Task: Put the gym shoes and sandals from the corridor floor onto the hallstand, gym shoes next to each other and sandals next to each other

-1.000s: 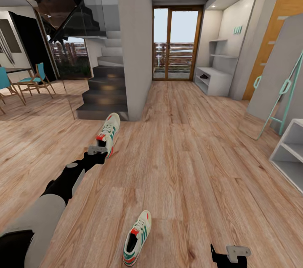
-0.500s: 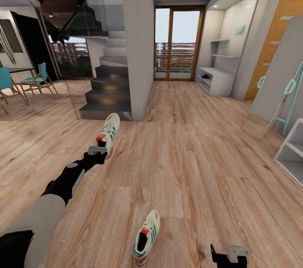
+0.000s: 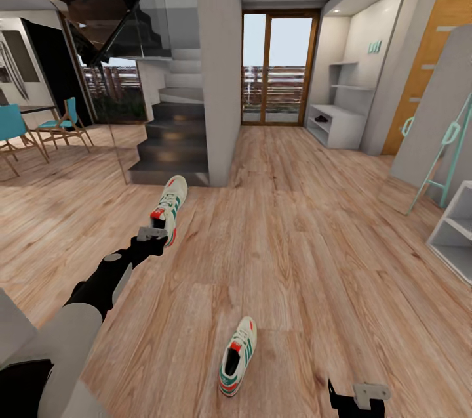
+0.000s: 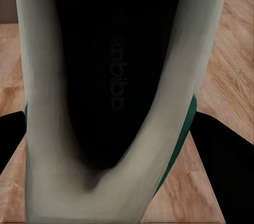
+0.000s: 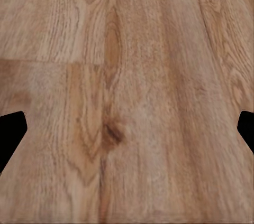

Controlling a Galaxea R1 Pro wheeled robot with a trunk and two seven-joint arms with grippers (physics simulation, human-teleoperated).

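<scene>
Listing the corridor's contents from left to right:

Left gripper (image 3: 157, 232): jaws closed on the heel of a white gym shoe with green side stripes and red-orange accents (image 3: 168, 207), carried at the end of the outstretched black-and-grey arm. In the left wrist view the shoe's dark opening and cream collar (image 4: 106, 102) sit close against the camera, with a strip of green sole at the edge.

Second gym shoe of the same pattern (image 3: 238, 356): lying on the light brown wood-plank corridor floor (image 3: 295, 241), near the robot's base and toward its right side, toe pointing down the corridor.

Right gripper (image 3: 359, 398): hanging low just beside that shoe but apart from it. The right wrist view gives bare planks (image 5: 127, 97) between two dark finger tips at the frame edges, so the jaws stand apart and hold nothing.

Pale grey-white hallstand with a low bench and staggered wall shelves (image 3: 341, 119): at the far end of the corridor on the right, well apart from the robot. A small dark item lies in the open compartment under its bench top, too small to identify.

Step in hand, as judged: one gym shoe is held, the other awaits pickup. The next move calls for lowering the free right gripper onto the floor shoe before driving to the hallstand.
</scene>
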